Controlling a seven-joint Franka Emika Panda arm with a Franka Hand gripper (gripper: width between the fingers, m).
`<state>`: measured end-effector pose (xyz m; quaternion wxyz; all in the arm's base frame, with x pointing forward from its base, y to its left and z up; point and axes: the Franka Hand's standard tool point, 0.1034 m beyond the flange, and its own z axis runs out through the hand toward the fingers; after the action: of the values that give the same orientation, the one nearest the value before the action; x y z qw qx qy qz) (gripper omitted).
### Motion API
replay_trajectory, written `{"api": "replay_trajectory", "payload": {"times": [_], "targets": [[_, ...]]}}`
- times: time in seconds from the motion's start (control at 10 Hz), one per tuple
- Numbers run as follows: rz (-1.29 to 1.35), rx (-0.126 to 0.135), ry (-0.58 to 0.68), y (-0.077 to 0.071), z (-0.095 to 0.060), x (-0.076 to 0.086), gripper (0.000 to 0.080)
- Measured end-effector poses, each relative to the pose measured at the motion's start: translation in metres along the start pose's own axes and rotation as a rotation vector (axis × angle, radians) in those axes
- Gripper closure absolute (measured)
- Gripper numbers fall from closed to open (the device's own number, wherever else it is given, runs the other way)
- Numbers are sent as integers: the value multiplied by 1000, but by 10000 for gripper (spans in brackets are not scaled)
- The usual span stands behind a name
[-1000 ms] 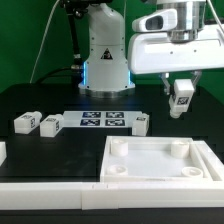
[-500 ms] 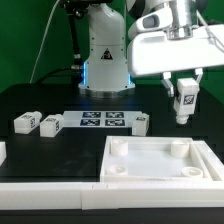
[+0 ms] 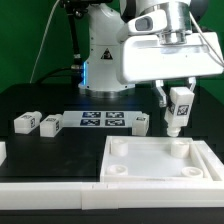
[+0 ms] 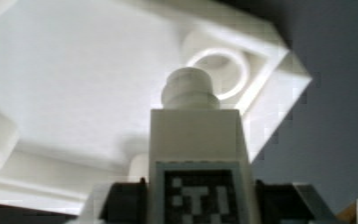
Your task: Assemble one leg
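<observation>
My gripper (image 3: 176, 97) is shut on a white leg (image 3: 175, 110) with a marker tag on its face and holds it upright in the air, above the far right corner of the large white square panel (image 3: 158, 164). In the wrist view the held leg (image 4: 197, 145) points its round peg at a raised corner socket (image 4: 229, 68) of the panel. Three more legs lie on the black table: two at the exterior view's left (image 3: 25, 123) (image 3: 51, 124) and one (image 3: 140, 123) beside the marker board.
The marker board (image 3: 103, 121) lies flat on the table behind the panel. The robot base (image 3: 105, 60) stands at the back. A white rail (image 3: 50, 186) runs along the near edge, in front of the panel and on to its left.
The gripper has moved level toward the near edge and slightly toward the exterior view's left with the leg, which has turned more upright, nearer the panel's far right corner.
</observation>
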<state>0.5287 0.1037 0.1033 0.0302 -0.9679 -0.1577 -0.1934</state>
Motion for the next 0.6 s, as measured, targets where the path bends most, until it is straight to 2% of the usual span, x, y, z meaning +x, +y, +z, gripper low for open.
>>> {"api": "replay_trajectory", "payload": {"times": [0.4, 0.6], "targets": [[-1, 0, 8, -2, 0, -1, 508], [-11, -3, -11, 7, -2, 4, 508]]}}
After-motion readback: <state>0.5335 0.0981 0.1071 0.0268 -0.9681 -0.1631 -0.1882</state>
